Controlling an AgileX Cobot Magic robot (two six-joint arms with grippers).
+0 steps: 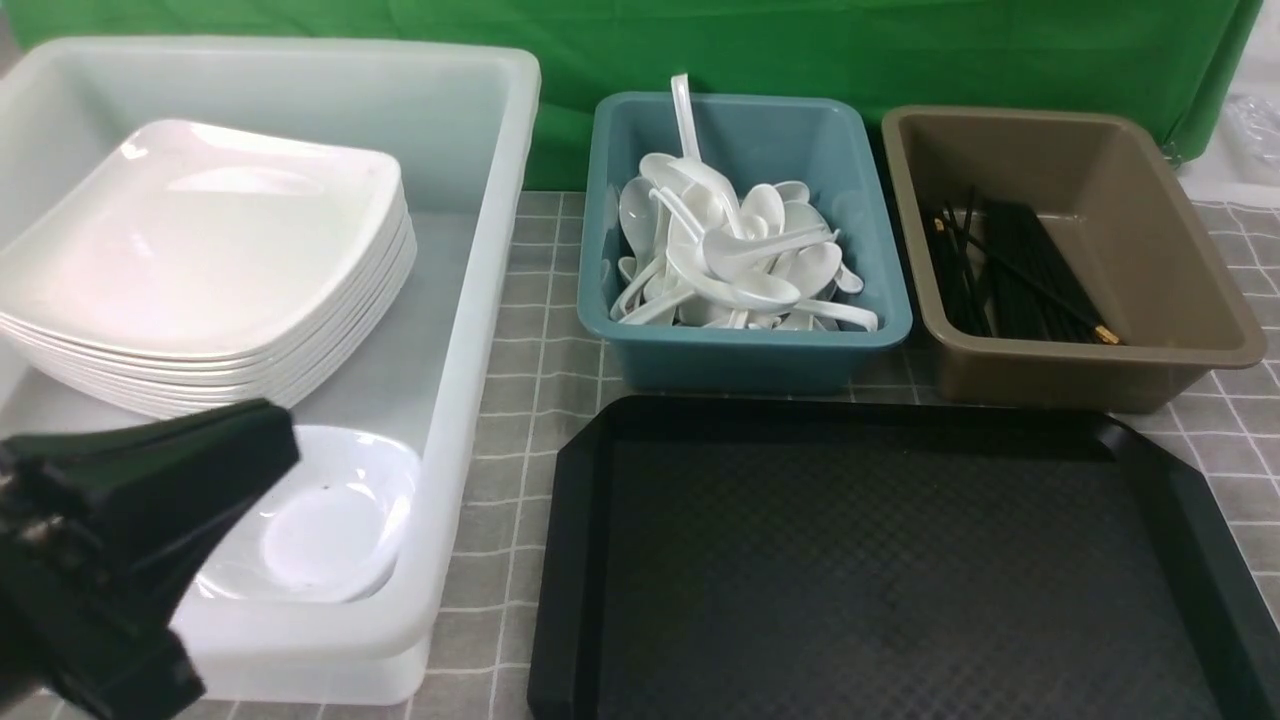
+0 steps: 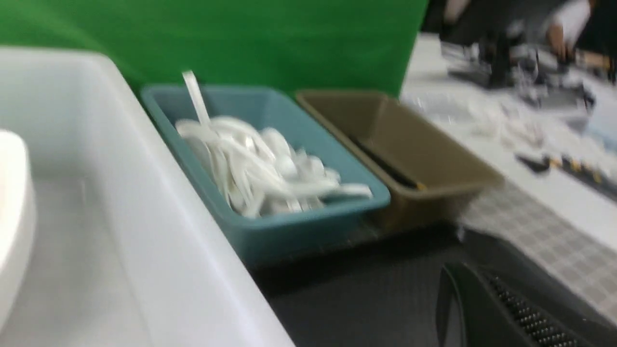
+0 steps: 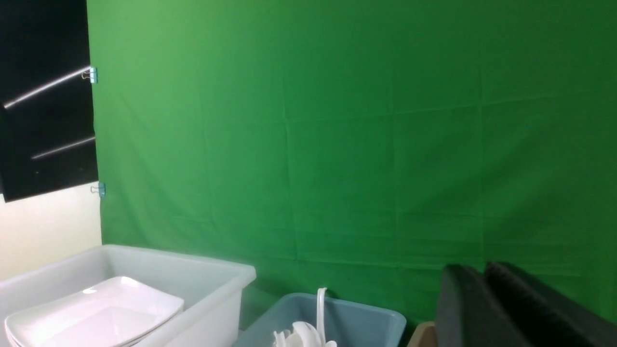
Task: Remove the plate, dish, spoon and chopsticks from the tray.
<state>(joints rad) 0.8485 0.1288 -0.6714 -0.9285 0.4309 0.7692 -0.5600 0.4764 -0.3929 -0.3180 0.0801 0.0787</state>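
The black tray (image 1: 900, 560) lies bare on the desk (image 1: 520, 400), its far rim just beside the teal bin (image 1: 745, 350) of spoons (image 1: 730, 260) and the brown bin (image 1: 1180, 250) holding chopsticks (image 1: 1010, 270). One white tub (image 1: 470, 300) holds the stacked plates (image 1: 200, 250) and a small dish (image 1: 330, 520). The left gripper (image 1: 150, 500) hovers there, fingers together. The right gripper's (image 3: 487, 299) fingers look nearly together; I cannot tell.
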